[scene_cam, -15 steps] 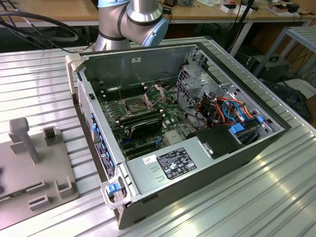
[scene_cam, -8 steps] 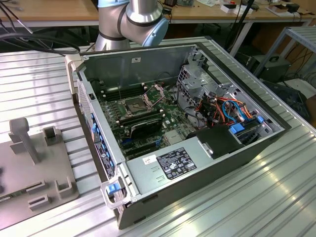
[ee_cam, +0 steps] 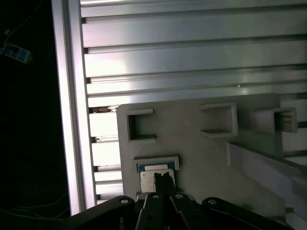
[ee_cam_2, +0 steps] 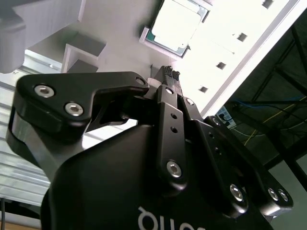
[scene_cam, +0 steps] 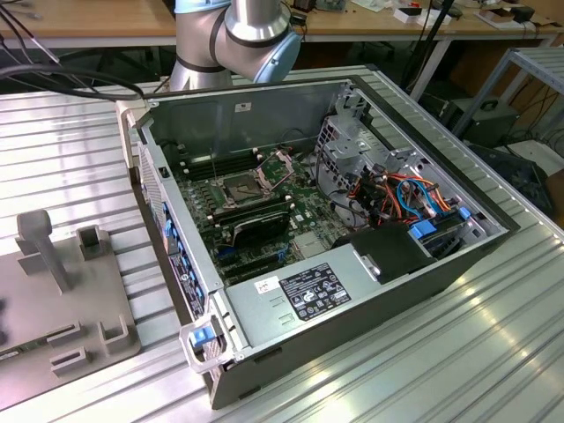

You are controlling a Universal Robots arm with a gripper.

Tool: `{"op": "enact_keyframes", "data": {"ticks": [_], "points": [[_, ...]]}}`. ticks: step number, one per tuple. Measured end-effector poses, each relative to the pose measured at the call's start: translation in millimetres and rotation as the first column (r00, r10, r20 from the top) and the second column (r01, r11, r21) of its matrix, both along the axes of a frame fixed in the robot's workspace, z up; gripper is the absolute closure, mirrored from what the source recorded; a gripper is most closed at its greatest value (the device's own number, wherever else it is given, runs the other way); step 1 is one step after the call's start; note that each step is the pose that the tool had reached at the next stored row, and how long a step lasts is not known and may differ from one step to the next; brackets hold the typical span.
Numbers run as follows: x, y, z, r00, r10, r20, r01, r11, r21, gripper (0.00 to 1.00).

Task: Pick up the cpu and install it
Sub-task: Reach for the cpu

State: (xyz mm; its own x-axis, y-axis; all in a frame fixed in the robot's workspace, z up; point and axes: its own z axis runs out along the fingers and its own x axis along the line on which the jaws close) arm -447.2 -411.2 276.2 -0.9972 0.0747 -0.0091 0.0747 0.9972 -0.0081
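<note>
— Black end effector (ee_cam_2: 170, 73) (ee_cam: 163, 176) right up close in both wrist views. Fingers together or apart?
— Together, tip to tip, nothing clamped between.
— And the cpu (ee_cam_2: 175, 23) (ee_cam: 146, 181)?
— Lying flat in a shallow pocket (ee_cam: 157, 163) on the grey fixture plate (ee_cam_2: 120, 48), pale metal top up. Just beyond the fingertips in the second wrist view, partly hidden behind them in the first wrist view.
— Touching?
— No, the fingertips are above it.
— And farther off, in the exterior view?
— Open computer case (scene_cam: 352, 291) on the ribbed metal table (scene_cam: 493, 352), dark socket (scene_cam: 242, 188) on the board inside, well apart from the plate at the exterior view's left.
</note>
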Motion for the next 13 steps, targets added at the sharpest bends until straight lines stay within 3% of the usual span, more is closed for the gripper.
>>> {"op": "enact_keyframes", "data": {"ticks": [13], "points": [[-0.1,0.0,-6.1,1.0,0.0,0.0,0.0,1.0,-0.0001,0.89]]}}
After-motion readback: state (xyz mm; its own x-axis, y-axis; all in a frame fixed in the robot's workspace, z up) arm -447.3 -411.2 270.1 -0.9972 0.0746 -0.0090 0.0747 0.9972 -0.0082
